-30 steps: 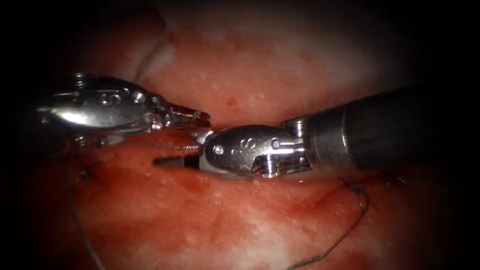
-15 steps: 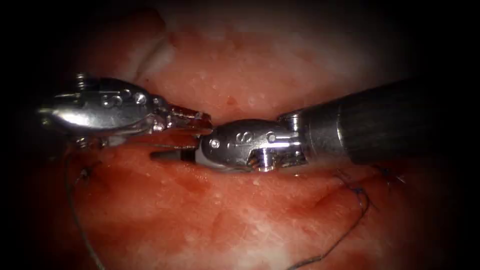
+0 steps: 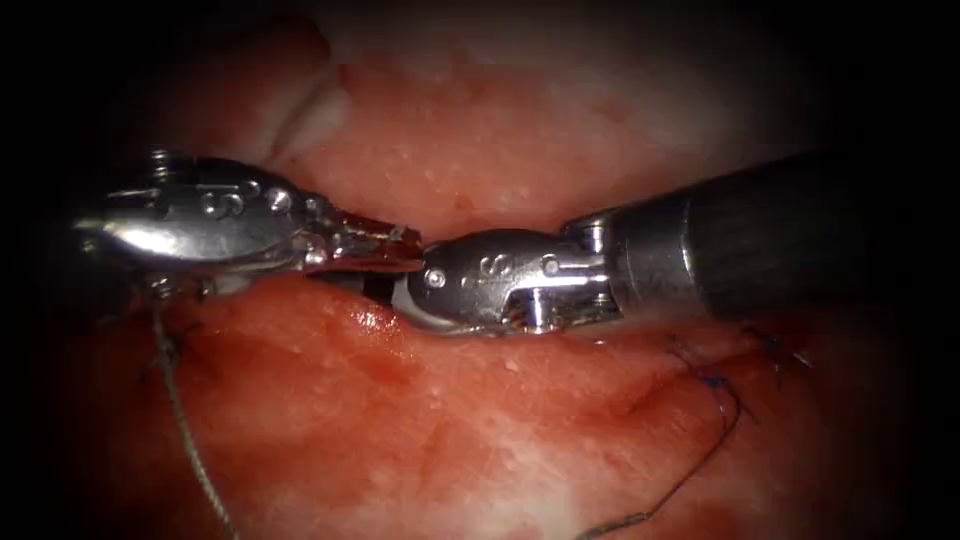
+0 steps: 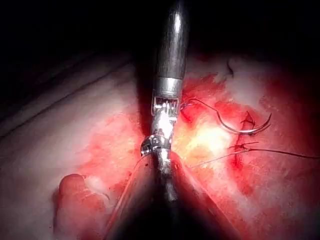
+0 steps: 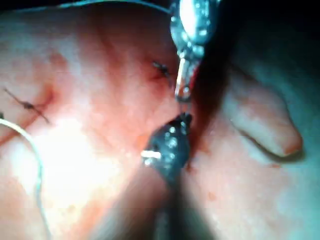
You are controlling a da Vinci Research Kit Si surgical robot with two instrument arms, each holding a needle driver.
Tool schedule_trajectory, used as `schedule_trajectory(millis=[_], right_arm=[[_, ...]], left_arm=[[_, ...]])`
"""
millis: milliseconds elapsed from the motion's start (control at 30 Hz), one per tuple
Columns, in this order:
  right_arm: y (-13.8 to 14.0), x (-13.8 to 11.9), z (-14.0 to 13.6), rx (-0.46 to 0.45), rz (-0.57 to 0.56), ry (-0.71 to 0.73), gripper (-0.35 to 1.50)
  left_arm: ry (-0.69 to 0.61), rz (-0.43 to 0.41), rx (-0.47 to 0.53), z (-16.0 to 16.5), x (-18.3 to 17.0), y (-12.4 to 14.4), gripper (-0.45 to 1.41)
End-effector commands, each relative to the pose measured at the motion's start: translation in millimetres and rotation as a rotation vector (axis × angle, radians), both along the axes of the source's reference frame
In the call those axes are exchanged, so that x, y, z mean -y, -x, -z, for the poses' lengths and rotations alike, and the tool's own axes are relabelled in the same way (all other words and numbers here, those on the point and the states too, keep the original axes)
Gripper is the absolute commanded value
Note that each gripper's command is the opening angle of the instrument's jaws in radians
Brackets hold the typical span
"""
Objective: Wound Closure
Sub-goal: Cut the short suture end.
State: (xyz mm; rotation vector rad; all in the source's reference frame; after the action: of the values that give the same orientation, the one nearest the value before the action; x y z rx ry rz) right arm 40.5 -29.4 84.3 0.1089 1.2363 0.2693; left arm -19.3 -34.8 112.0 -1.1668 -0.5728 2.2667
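Tissue w/ cut: left tool meets right tool; needle lies free.

**Two tools tip to tip**

The left end effector reaches in from the picture's left, lying almost level, its jaws drawn together to a narrow point. The right end effector comes in from the right on a dark shaft, wrist bent slightly downward, its tip tucked just beneath and touching the left tool's tip. Whether its jaws are parted cannot be told. From the right wrist camera the two tips meet nose to nose.
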Motion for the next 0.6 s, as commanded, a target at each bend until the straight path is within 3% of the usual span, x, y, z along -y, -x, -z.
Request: schedule_trajectory(millis=[33,100,300,467,600], right_arm=[[-0.5,0.3,-0.2,0.017,-0.029,0.007,1.16],[0.0,0.5,0.0,0.016,-0.036,0.01,1.33],[2.7,2.4,1.8,0.019,-0.034,0.014,1.43],[5.5,3.9,3.7,0.01,-0.022,0.011,1.43],[9.2,4.6,5.4,0.012,-0.022,0.008,1.43]], left_arm=[[-0.003,-0.004,0.005,-0.4,-0.3,0.0,-0.45],[-0.009,-0.008,0.014,0.0,-0.8,-0.9,-0.45],[-0.005,0.031,0.02,1.2,-2.7,-3.9,-0.45],[0.011,0.061,0.006,1.4,-4.2,-6.2,-0.45],[0.045,0.082,-0.034,-0.5,-5.5,-8.5,-0.45]])
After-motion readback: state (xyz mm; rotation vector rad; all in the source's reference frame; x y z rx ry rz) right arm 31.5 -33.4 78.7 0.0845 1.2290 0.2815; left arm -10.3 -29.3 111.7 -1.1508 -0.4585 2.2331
